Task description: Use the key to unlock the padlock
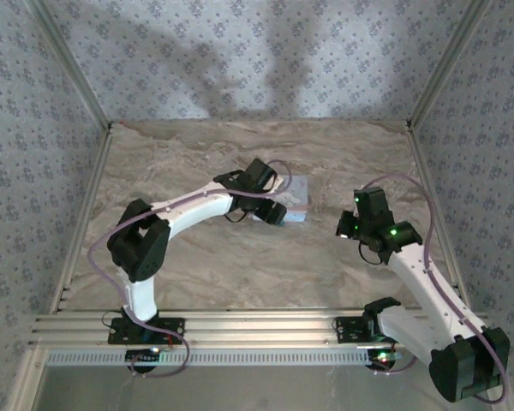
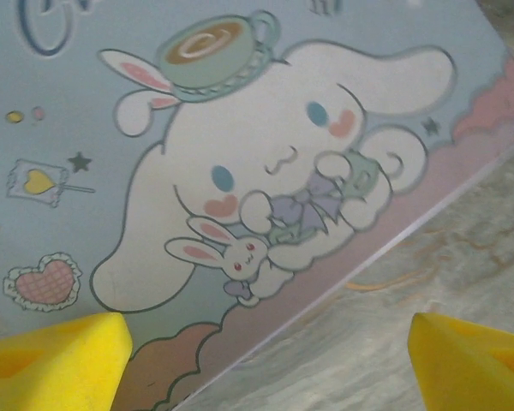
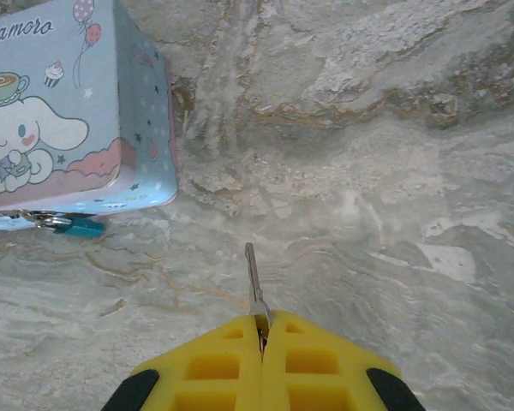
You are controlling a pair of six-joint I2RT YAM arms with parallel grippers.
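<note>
Right hand [image 3: 263,325]: clenched on our key [image 3: 254,274].
Left hand [image 2: 265,342]: released over the cartoon tin [image 2: 240,128].
Padlock [image 3: 79,225]: at tin's edge, well apart from key.
Remaining: we judge insertion, turning undone.

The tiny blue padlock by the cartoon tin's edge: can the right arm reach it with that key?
Probably yes. Only bare marble tabletop lies between the thin silvery key, pinched in the right arm's shut jaws, and the tiny blue padlock.
</note>
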